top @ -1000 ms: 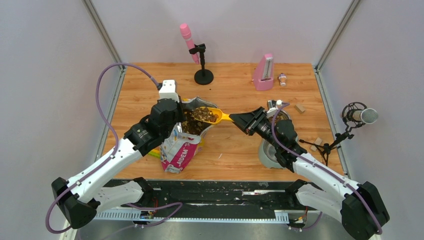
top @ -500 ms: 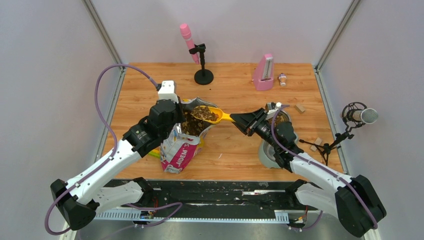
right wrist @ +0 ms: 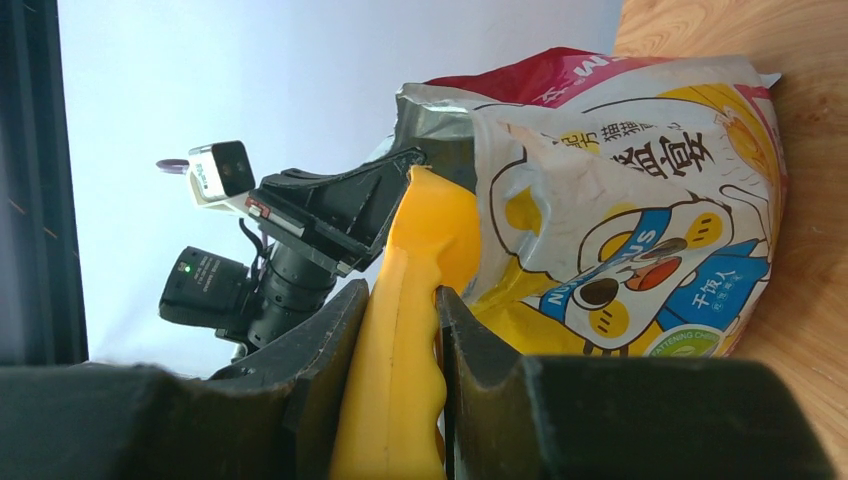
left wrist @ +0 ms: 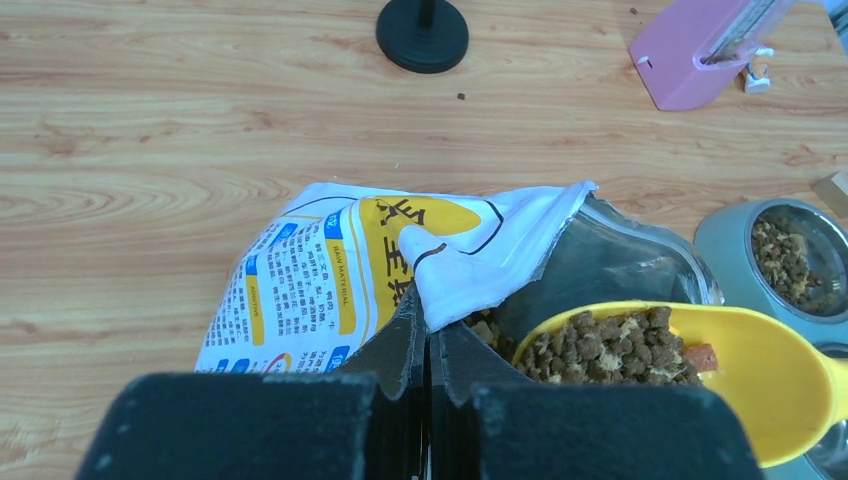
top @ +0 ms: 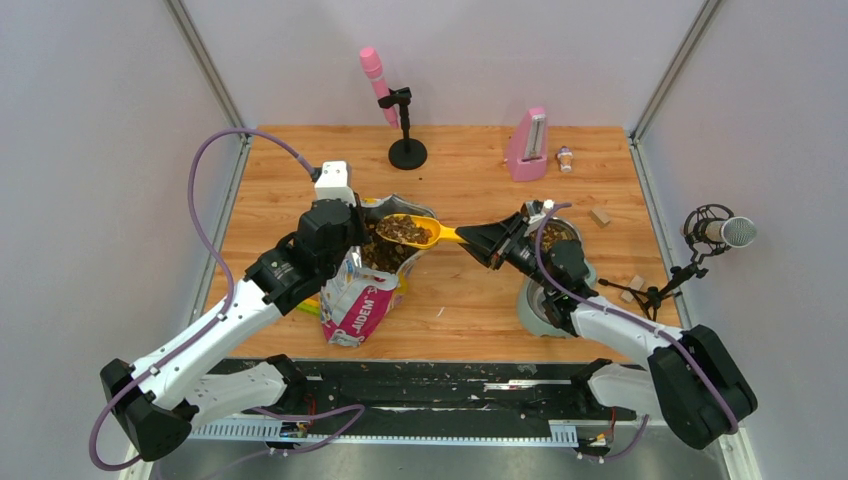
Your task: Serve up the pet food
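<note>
A yellow scoop (top: 412, 231) heaped with brown pet food (left wrist: 612, 347) hovers over the open mouth of the printed bag (top: 365, 290). My right gripper (top: 468, 238) is shut on the scoop's handle (right wrist: 400, 340). My left gripper (left wrist: 428, 325) is shut on the bag's torn white top edge (left wrist: 470, 270) and holds the mouth open. More kibble lies inside the bag (top: 385, 252). A grey metal bowl (top: 538, 305) with some kibble (left wrist: 785, 255) stands at the right, mostly under the right arm.
A pink microphone on a black round stand (top: 406, 152) is behind the bag. A pink metronome (top: 528, 145) and a small bottle (top: 565, 158) stand at the back right. Wooden blocks (top: 600, 216) and a grey microphone (top: 722, 232) are at the right edge.
The scoop has barely moved over the bag's mouth. The right arm's elbow has swung inward. The left arm holds still.
</note>
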Robot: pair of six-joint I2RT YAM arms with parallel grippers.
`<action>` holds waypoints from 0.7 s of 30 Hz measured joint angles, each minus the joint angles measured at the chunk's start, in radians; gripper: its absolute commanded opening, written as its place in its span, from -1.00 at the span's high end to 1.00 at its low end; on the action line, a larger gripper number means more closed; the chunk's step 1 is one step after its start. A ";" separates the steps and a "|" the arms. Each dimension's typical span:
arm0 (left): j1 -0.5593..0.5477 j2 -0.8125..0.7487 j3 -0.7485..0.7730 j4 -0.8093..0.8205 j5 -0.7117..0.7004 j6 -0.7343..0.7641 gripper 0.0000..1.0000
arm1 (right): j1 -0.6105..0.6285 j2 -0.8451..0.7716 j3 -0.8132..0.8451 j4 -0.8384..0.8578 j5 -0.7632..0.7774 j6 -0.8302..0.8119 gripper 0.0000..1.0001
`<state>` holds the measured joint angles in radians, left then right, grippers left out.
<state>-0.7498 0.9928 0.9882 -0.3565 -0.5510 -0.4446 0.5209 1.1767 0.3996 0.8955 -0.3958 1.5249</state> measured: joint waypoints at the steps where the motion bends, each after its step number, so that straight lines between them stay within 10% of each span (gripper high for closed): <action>1: 0.000 -0.001 0.000 -0.001 -0.001 0.000 1.00 | -0.001 0.011 0.005 0.002 -0.008 0.001 1.00; 21: 0.004 -0.004 0.000 -0.007 -0.008 0.000 1.00 | -0.070 0.126 0.074 0.106 -0.193 0.068 1.00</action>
<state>-0.7456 0.9890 0.9882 -0.3634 -0.5591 -0.4442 0.4507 1.3029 0.4732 1.0016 -0.5888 1.5929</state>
